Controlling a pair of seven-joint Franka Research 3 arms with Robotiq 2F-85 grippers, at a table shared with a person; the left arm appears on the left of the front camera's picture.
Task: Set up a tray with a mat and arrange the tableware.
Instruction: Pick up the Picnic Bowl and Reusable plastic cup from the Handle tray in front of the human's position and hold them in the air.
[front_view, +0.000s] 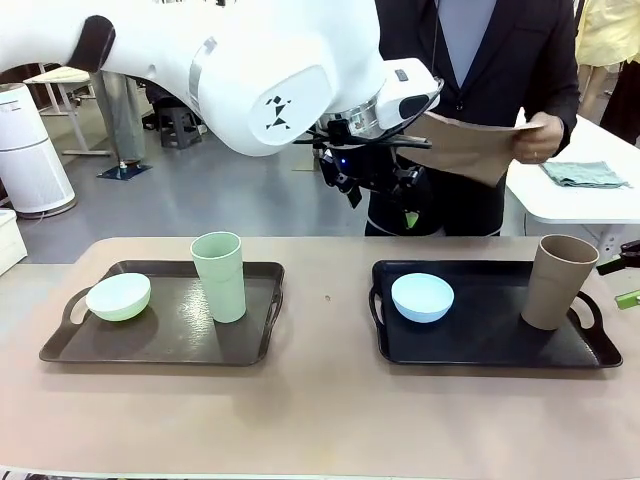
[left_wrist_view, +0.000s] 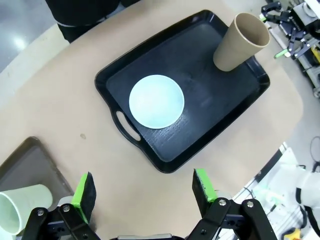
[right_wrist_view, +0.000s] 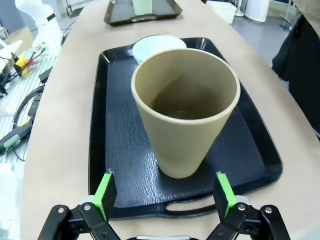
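Observation:
Across the table a person holds a brown mat (front_view: 470, 148) in the air with one hand (front_view: 540, 135). My left gripper (front_view: 375, 178) hangs open high above the table, close to the mat's near edge. In its wrist view the left gripper (left_wrist_view: 144, 192) looks down on the black tray (left_wrist_view: 235, 105), which holds a pale blue bowl (left_wrist_view: 156, 101) and a brown cup (left_wrist_view: 242, 42). My right gripper (right_wrist_view: 165, 195) stands open just short of the brown cup (right_wrist_view: 185, 115), low at the tray's end; it also peeks in at the edge as right gripper (front_view: 622, 280). The brown tray (front_view: 160, 345) carries a pale green bowl (front_view: 118, 297) and pale green cup (front_view: 218, 277).
The two trays lie side by side on a tan table (front_view: 320, 400) with a bare strip between them. A white side table with a teal cloth (front_view: 585, 173) stands at the back right. Cables and gear (right_wrist_view: 20, 125) crowd the floor past the table's right end.

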